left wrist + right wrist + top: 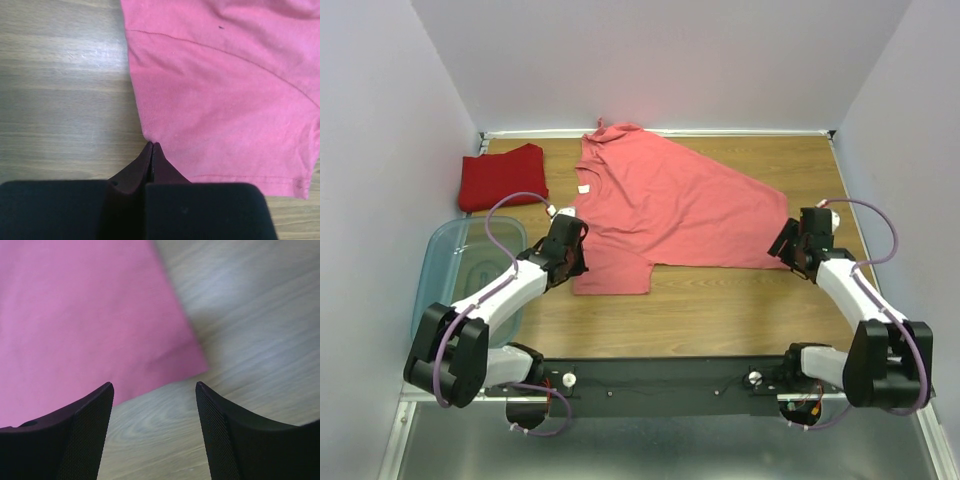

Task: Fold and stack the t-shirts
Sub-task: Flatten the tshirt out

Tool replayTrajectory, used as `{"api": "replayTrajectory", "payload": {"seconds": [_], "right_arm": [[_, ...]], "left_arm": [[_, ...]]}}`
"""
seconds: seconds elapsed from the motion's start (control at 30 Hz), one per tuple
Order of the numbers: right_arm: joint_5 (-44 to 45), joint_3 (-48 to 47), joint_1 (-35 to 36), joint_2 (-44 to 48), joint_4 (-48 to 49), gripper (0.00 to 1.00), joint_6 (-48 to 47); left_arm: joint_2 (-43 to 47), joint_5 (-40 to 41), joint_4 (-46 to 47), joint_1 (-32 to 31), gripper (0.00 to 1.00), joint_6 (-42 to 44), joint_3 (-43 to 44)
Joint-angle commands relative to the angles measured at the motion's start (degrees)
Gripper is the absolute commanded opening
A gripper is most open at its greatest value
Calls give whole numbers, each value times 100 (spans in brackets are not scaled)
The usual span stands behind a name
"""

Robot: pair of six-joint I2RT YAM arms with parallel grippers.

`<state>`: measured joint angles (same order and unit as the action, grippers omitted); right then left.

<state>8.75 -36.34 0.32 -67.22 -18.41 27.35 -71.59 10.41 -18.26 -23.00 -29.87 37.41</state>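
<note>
On the wooden bench [720,300] the salmon-pink cloth t-shirt [660,205] lies spread across the middle. The folded deep red t-shirt [502,177] sits near the far left corner. The left gripper [151,146] is clenched at the pink shirt's left edge. The right gripper [154,385] stands released over its right corner.

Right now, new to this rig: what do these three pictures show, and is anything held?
Two robot arms are bolted at the table's near edge. The top picture looks down from behind them; the other two come from cameras on each wrist. On the wooden table lie a salmon-pink t-shirt, spread out, a folded deep red t-shirt at far left, and a clear bluish bin. The left arm has its jaws shut at the pink shirt's edge; whether cloth is pinched is unclear. The right arm holds its jaws open by the shirt's right corner, gripping nothing.
</note>
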Motion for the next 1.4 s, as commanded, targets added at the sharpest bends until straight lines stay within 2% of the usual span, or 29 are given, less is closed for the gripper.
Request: {"api": "replayTrajectory", "payload": {"seconds": [0.0,0.2,0.5,0.9,0.97,1.13,1.3,1.33,1.37], "right_arm": [[-22,-110,-654,-344,-215,73,218],[-119,-216,-972,-748,-145,73,253],[-242,-181,-990,-1258,-119,72,288],[-436,-110,-990,-1451,-127,48,358],[-392,-128,-990,-1469,-136,40,358],[-330,-145,-990,-1399,-136,30,358],[-339,-189,-990,-1364,-136,14,341],[-365,-233,-990,-1329,-145,10,323],[-374,-268,-990,-1303,-145,0,314]], "left_arm": [[163,-329,332,-29,0,200,-85],[497,-233,349,-29,0,288,-67],[664,-259,358,-29,0,306,-58],[734,-286,385,-29,0,324,-58],[734,-286,385,-29,0,324,-58],[770,-277,385,-29,0,324,-67],[796,-312,411,-2,0,315,-67],[796,-364,437,24,0,280,-76],[770,-382,455,59,0,262,-50]]}}
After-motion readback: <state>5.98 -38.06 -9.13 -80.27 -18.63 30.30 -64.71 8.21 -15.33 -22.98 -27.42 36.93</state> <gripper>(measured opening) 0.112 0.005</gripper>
